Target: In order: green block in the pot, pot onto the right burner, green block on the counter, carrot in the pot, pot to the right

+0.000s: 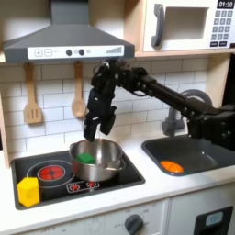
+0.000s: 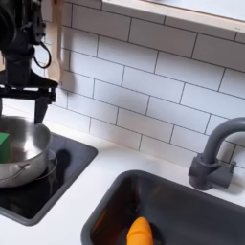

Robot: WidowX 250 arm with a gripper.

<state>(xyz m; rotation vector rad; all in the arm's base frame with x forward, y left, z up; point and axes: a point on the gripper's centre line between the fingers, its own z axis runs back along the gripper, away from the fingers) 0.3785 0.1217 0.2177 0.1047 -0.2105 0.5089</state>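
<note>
In both exterior views the black gripper [image 1: 95, 128] [image 2: 26, 103] of the robot arm is hanging just above the round shiny silver metal pot [image 1: 97, 158] [image 2: 21, 153], its jaws spread apart and holding nothing. The pot is sitting on the black stovetop [image 1: 119, 179] [image 2: 53, 177], on the burner nearer the sink. Inside the pot the small bright green block [image 1: 86, 158] [image 2: 4, 145] is lying against the wall on the first exterior view's left; in the second exterior view it is partly cut off at the picture's left edge.

The small orange toy carrot [image 1: 171, 166] [image 2: 140, 232] is resting in the dark grey rectangular sink [image 1: 207, 156] [image 2: 201, 215], well apart from the pot, and a dark curved faucet [image 1: 174, 115] [image 2: 216, 153] is standing behind the basin. The pale off-white worktop [image 1: 147, 191] [image 2: 86, 187] is running around the stovetop and the sink.

In the first exterior view a yellow block [image 1: 28, 191] is standing at the front left corner of the stovetop, beside a burner with red rings [image 1: 51, 171]. Two wooden utensils [image 1: 33, 96] are hanging on the white tiled wall, under a grey range hood [image 1: 64, 41], and a toy microwave [image 1: 188, 25] is sitting at the upper right.
</note>
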